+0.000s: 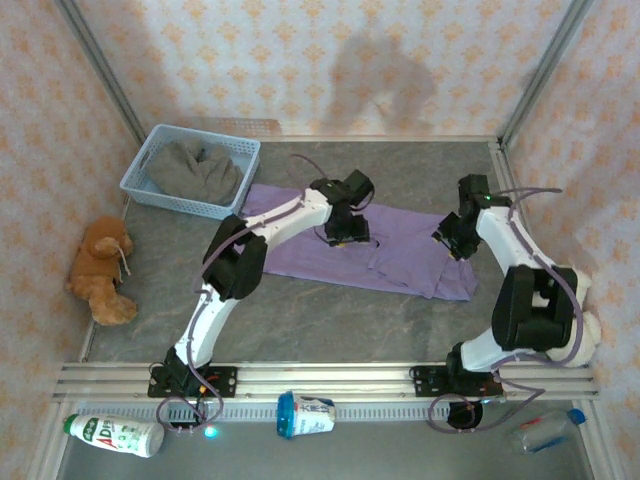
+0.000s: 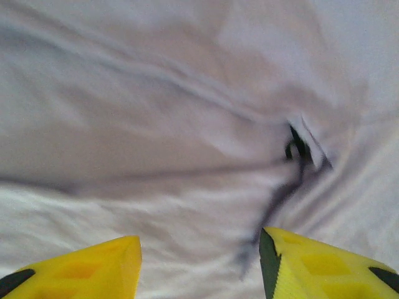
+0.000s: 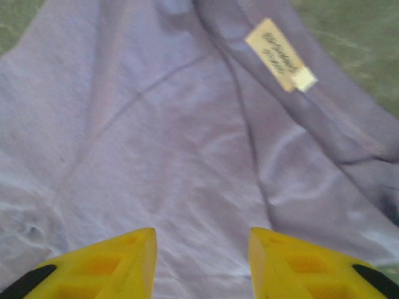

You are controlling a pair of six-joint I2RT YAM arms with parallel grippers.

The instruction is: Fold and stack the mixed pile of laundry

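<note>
**Both grippers spread above the purple T-shirt**

T-shirt [image 1: 400, 262]: lies spread out across the middle of the desk [image 1: 330, 320], long axis left to right. Its far-left corner is just beside the basket [image 1: 137, 186]. The cloth is wrinkled and partly folded, with a flap lying over its right part.

Grey top [image 1: 200, 168]: bunched inside the basket at the far-left corner of the desk, apart from the T-shirt.

Left gripper [image 1: 347, 228]: sits over the far middle part of the T-shirt.
- In the left wrist view the yellow fingers [image 2: 81, 268] are spread wide, with purple cloth below and between them.
- The dark print [image 2: 299, 149] lies just ahead of the right-hand finger, and creases run out from it.
- That picture is blurred, so I cannot tell whether the tips touch the cloth.

Right gripper [image 1: 455, 238]: sits over the right end of the T-shirt.
- In the right wrist view the jaws are spread wide over smooth cloth.
- A cream label [image 3: 280, 55] sits ahead and to the right, on the neckband.
- Bare desk shows beyond the neckband at the top right.
- Contact with the cloth: cannot tell.

Other items:
- A brown plush [image 1: 100, 272] lies at the left edge of the desk, well apart from the T-shirt.
- A white bottle [image 1: 115, 435] and a cup [image 1: 305, 415] lie on the near ledge below the arm bases.
</note>
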